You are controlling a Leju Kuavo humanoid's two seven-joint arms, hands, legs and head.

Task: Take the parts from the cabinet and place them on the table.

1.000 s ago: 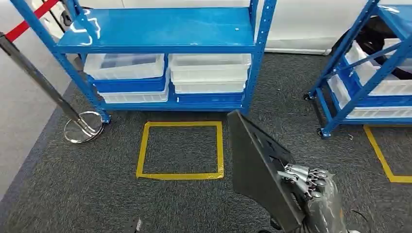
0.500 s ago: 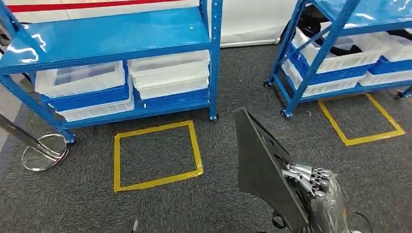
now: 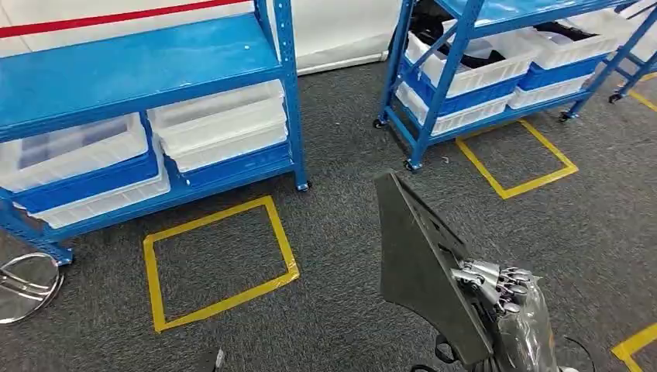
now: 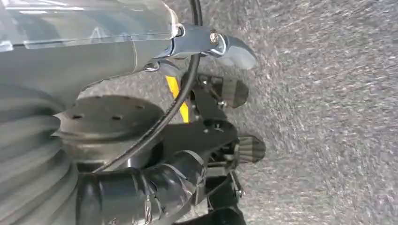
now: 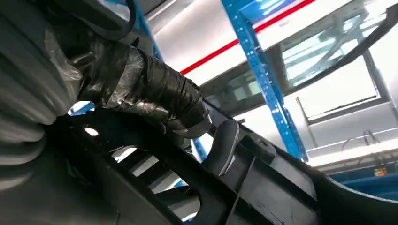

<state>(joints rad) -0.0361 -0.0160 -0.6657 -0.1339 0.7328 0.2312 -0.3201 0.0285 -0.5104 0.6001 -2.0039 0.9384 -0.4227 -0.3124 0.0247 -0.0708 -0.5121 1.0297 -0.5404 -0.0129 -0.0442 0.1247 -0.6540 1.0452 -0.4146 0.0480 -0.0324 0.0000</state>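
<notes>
Racks (image 3: 139, 70) with bins (image 3: 221, 124) sit left and far right, on carpet. My right hand (image 3: 496, 285) grips a dark flat part (image 3: 418, 263), held upright. Left hand (image 4: 206, 42): can't tell its state. Pickup looks done; no table visible, so placing remains.

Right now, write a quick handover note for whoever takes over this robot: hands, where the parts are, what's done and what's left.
Right hand: grips a large dark panel part, holding it tilted in front of the body; the fingers wrap its ribbed edge.
Left hand: hangs toward the grey carpet; nothing shows in it, but whether it is open is unclear.
Things: blue shelving racks with white and blue bins stand ahead; yellow tape squares mark the floor.
Done: one part is in hand, off the rack.
Left: find the table, set the part down, fetch any others.
</notes>
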